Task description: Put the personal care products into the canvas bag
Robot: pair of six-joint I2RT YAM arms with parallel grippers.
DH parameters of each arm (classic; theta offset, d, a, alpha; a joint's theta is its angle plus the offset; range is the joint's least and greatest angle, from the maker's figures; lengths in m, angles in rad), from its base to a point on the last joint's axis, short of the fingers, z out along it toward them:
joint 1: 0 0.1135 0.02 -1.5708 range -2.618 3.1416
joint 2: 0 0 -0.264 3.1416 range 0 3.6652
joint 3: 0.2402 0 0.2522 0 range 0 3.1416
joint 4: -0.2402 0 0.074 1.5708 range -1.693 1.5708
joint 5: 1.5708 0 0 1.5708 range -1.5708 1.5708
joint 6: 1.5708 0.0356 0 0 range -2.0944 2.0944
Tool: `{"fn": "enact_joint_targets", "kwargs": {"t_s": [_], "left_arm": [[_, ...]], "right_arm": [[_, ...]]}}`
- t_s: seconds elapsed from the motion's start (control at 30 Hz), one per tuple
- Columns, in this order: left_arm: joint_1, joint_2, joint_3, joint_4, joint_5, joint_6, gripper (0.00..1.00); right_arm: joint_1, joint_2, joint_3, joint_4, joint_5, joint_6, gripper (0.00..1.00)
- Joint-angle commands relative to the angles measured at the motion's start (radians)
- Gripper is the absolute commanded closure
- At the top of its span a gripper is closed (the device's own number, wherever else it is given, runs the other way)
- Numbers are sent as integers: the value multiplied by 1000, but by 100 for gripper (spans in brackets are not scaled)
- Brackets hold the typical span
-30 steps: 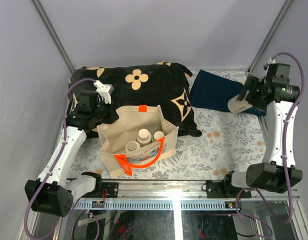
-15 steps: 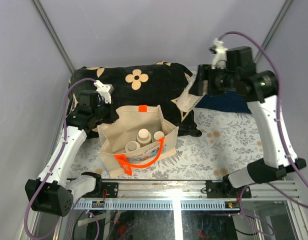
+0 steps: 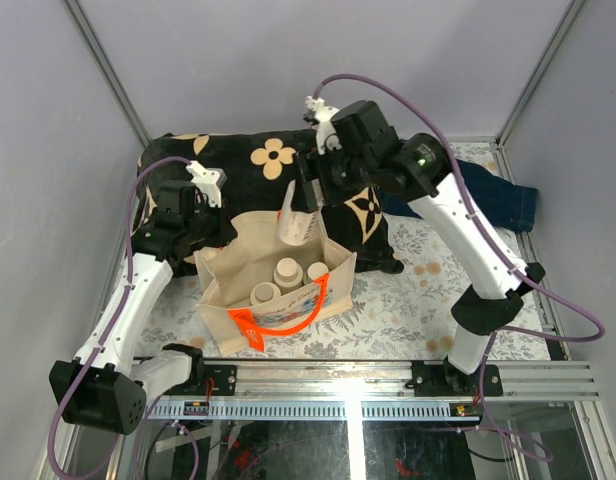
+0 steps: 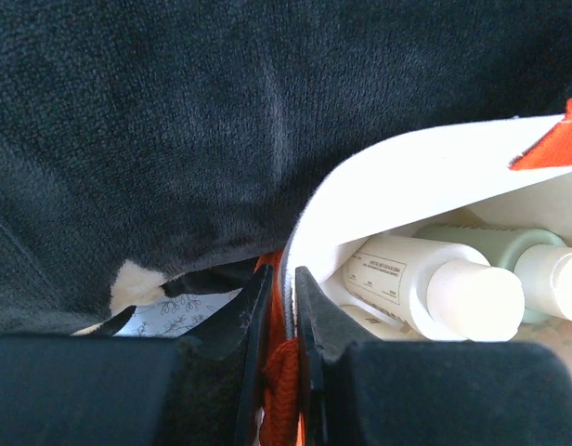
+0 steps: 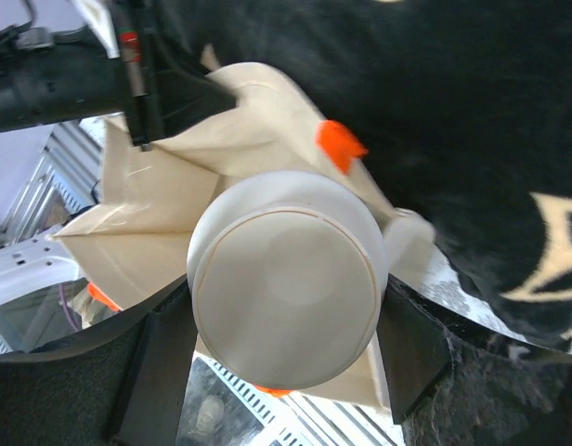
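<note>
Beige bottle (image 3: 297, 226), long axis roughly vertical, sits clamped in right gripper (image 3: 305, 206) above canvas bag (image 3: 220, 290), whose wall left gripper (image 4: 282, 321) pinches.

Claw-held bottle (image 5: 286, 279) above canvas bag (image 5: 165, 223)

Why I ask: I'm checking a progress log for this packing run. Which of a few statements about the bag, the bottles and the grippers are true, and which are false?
1. The right gripper holds a bottle above the canvas bag. True.
2. The left gripper is open and clear of the bag. False: it is shut on the bag's side wall.
3. Three other bottles sit inside the bag. True.
4. The bag lies tipped on its side. False: it stands upright with its mouth open.
5. The dark blue cloth is in the bag. False: it lies on the table, to the right of the bag.
</note>
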Motion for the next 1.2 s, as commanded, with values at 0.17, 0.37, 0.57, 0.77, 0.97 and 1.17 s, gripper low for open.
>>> {"fn": "enact_joint_targets", "kwargs": {"t_s": [0.17,0.37,0.57,0.77,0.97,1.17], "left_arm": [[-1,-10,6,35,6,-24,95],[-2,-5,19,35,19,-26,95],[-2,-3,35,38,33,-28,95],[-2,-2,40,35,39,-24,95],[-1,-3,37,26,48,-19,95],[-1,2,35,24,55,-16,95]], "right_arm": [[162,87,114,185,-58,58,100],[208,82,0,260,-49,70,100],[255,30,-243,517,-105,120,100],[293,26,-410,734,-146,172,100],[322,52,-446,780,-129,175,100],[337,79,-450,765,-88,152,100]]}}
